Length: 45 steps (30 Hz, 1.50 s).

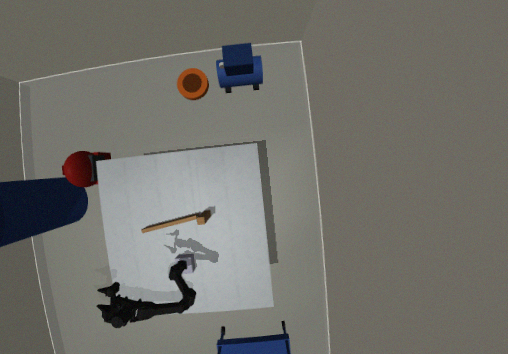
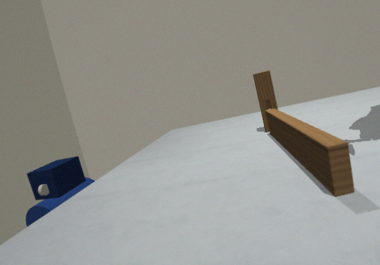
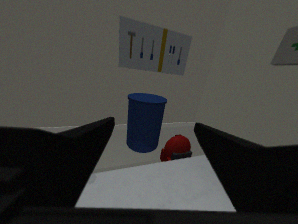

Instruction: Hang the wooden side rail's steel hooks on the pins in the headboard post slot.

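The wooden side rail [image 1: 172, 222] [image 2: 310, 144] stands on edge on the white table [image 1: 225, 182] [image 2: 187, 189]. One end meets the upright headboard post [image 1: 205, 217] [image 2: 265, 89] at its slot, and the far end rests on the table. The hooks and pins are hidden. My gripper [image 1: 186, 262] [image 3: 155, 123] is open and empty. It is off the rail, toward the table's front, and looks out over the table edge. It does not show in the exterior view; only its shadow does.
A blue barrel [image 1: 35, 207] [image 3: 145, 122] and a red object [image 1: 79, 168] [image 3: 176, 147] stand past the table's left edge. An orange round pot [image 1: 192, 83] and a blue air compressor are at the back. Another blue object [image 1: 253, 344] is at the front.
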{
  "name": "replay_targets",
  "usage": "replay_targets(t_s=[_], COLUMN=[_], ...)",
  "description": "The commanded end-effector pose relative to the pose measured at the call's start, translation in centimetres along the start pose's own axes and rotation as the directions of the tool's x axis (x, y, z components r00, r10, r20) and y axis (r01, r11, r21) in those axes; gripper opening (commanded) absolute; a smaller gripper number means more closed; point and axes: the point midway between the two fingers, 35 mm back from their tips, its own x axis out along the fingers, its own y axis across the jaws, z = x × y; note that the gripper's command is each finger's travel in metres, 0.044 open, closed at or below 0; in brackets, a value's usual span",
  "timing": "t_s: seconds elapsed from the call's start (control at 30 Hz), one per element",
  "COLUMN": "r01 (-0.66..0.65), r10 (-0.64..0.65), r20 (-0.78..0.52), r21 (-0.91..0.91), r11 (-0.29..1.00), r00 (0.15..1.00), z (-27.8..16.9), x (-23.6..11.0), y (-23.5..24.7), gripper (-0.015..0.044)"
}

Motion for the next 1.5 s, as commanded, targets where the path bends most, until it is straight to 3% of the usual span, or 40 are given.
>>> replay_targets(t_s=[0.0, 0.27, 0.57, 0.8, 1.03, 1.23, 1.47], r01=[0.121, 0.379, 0.638, 0.802, 0.923, 0.983, 0.993], r10=[-0.121, -0.375, -0.625, -0.778, -0.888, -0.939, -0.94], r20=[-0.046, -0.099, -0.16, -0.211, -0.256, -0.291, -0.332], r21=[0.015, 0.027, 0.038, 0.056, 0.06, 0.059, 0.058], r11=[0.992, 0.925, 0.769, 0.595, 0.381, 0.174, -0.101], r00=[0.992, 0.922, 0.764, 0.591, 0.383, 0.183, -0.076], z=[-3.2, -9.5, -17.6, -24.4, -30.9, -35.7, -40.4], x=[2.6, 4.3, 0.5, -5.9, -14.3, -21.9, -30.0], y=[-3.6, -12.6, -22.6, -28.3, -30.7, -29.8, -25.0], gripper=[0.044, 0.044, 0.044, 0.044, 0.044, 0.044, 0.044])
